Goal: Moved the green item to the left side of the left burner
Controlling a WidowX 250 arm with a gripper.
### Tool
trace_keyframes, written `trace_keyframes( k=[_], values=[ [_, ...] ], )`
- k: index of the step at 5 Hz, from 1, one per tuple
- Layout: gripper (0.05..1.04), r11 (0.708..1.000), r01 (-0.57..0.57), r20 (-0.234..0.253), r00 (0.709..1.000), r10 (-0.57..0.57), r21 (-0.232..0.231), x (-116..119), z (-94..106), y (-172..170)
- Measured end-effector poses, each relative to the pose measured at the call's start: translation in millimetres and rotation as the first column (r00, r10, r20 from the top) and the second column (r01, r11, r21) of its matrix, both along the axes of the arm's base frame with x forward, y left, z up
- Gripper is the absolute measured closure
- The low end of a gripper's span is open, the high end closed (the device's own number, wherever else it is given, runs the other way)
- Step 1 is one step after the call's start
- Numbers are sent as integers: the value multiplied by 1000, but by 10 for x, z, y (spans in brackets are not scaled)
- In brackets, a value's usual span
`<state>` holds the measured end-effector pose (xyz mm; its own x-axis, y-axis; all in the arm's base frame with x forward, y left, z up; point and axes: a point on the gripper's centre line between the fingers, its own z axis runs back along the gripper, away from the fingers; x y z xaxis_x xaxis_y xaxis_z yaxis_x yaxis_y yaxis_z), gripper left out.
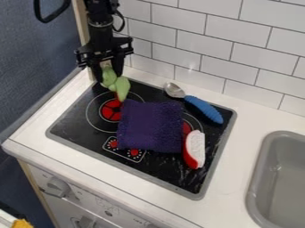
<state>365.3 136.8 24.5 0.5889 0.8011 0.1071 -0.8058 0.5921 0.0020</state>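
Observation:
My gripper (108,75) hangs over the back left corner of the black stove, its fingers shut on the green item (121,87). This item is pale green and lumpy, with one part between the fingers and a longer part hanging below them to the right. Its lower end overlaps the upper edge of the left burner (110,110), a red disc inside white rings. Whether that end touches the stove, I cannot tell.
A purple cloth (151,126) covers the stove's middle and part of the right burner. Behind it lies a blue-handled spoon (204,109); a red and white brush (195,149) lies right. A grey sink (283,182) is at the right, a tiled wall (191,35) behind.

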Motion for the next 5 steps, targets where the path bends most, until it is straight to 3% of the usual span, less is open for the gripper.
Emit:
trace_keyframes(
  k=[1, 3, 5],
  values=[
    [89, 1000, -6, -15, 1000, 6, 7, -36, -33, -17],
    [83, 1000, -6, -33, 999, 6, 19, -105, 3, -95],
    [83, 1000, 2, 63, 998, -3, 15, -111, 427, -163]
  ],
)
